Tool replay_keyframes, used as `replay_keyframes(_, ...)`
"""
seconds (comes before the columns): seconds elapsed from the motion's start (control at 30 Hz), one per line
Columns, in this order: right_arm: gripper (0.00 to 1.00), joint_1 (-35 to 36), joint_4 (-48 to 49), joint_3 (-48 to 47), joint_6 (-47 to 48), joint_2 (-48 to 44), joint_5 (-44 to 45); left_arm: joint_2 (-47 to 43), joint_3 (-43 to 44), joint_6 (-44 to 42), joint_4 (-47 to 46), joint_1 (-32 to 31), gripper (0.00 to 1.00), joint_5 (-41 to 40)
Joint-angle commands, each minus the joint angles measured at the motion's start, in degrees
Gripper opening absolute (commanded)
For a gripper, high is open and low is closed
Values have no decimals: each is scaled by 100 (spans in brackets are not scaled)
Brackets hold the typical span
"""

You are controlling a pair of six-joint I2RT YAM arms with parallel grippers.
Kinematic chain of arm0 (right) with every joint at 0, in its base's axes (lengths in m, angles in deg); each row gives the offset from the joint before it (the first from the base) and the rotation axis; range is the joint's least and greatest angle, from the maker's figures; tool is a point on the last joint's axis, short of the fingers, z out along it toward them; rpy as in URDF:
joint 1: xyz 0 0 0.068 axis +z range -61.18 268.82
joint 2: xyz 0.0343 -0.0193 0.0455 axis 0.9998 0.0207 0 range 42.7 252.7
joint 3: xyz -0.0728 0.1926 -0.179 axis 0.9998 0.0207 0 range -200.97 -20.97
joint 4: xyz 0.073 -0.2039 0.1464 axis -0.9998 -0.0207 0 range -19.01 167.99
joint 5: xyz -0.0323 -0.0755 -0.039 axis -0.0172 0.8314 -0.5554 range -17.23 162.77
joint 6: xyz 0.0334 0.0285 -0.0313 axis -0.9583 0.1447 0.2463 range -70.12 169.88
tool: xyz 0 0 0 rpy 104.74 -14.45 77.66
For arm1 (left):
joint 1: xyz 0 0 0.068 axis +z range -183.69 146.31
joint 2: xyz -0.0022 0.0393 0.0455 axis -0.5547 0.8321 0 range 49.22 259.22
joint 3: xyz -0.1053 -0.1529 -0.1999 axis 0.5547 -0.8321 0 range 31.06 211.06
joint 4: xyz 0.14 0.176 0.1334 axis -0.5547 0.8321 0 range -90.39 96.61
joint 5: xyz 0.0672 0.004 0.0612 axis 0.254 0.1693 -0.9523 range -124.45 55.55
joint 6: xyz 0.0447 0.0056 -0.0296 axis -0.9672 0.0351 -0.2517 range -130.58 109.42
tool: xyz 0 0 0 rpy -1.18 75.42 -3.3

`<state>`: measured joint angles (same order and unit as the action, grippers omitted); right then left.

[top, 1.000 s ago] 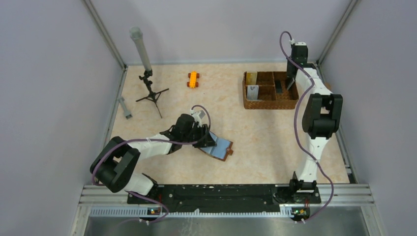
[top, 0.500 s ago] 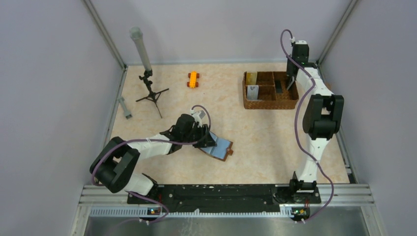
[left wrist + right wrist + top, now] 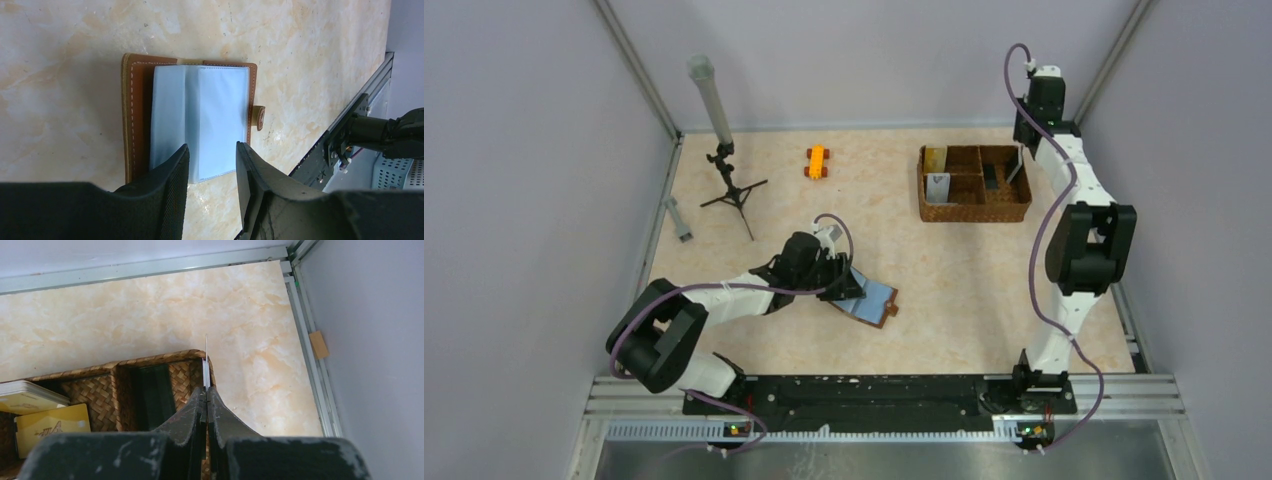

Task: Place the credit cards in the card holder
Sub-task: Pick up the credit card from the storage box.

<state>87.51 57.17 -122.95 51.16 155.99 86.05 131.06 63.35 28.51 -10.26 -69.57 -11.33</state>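
Thin silver-grey card (image 3: 206, 357): pinched in right fingers (image 3: 194, 407), newly lifted from brown woven basket (image 3: 95, 385) | next: carry to open brown leather wallet (image 3: 137, 110) | left fingers (image 3: 170, 175): spread

Both arms are showing the same build. The left arm (image 3: 739, 300) is wearing white shells between big, rounded black joints, and the right arm (image 3: 1074, 165) is looking alike. A purple cable (image 3: 1035, 265) is running along each arm in loose loops. The bases are sitting on a black rail (image 3: 854, 392) with white specks. The left gripper (image 3: 212, 146) is showing black fingers (image 3: 172, 172) with fine texture; the right gripper (image 3: 206, 390) is carrying pale scuff marks.
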Motion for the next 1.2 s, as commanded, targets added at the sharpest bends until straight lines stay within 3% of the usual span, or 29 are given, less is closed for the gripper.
replay_keyframes(0.0, 0, -33, 98, 47, -26, -339, 137, -98, 82, 45, -188, -34, 43, 0)
replay_keyframes(0.23, 0, -30, 54, 130, 0, -295, 228, -114, 70, 43, -182, -48, 43, -8)
replay_keyframes(0.73, 0, -35, 39, 409, -26, -1163, 690, -236, 123, 11, -88, -60, 43, -43)
replay_keyframes(0.93, 0, 27, -357, 603, -576, -1589, 111, -302, 148, 0, -72, -74, 43, -83)
replay_keyframes(1.17, 0, 540, -373, 1956, -1304, -2880, -1200, -419, 217, -86, 38, -77, 43, -124)
